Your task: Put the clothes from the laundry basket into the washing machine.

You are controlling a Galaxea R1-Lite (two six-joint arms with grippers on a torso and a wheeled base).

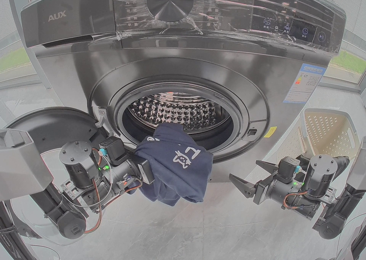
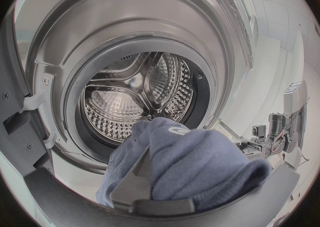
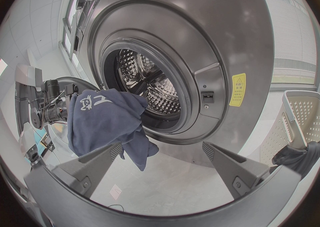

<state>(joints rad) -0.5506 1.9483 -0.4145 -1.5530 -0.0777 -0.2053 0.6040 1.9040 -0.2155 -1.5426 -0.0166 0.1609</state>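
My left gripper point(image 1: 150, 167) is shut on a navy blue garment point(image 1: 177, 165) with a white print, holding it at the lower left lip of the washing machine's open drum point(image 1: 179, 112). The cloth's top just reaches into the opening and the rest hangs down outside. In the left wrist view the garment point(image 2: 196, 161) drapes over one dark finger point(image 2: 138, 177). My right gripper point(image 1: 248, 173) stands open and holds nothing, low at the right, beside the cream laundry basket point(image 1: 329, 112). A dark garment point(image 3: 296, 157) hangs over the basket's edge point(image 3: 301, 94).
The machine's round door point(image 1: 49, 127) is swung open to the left, behind my left arm. Pale tiled floor point(image 1: 213, 226) lies in front of the machine. The drum's inside point(image 2: 133, 98) is bare metal.
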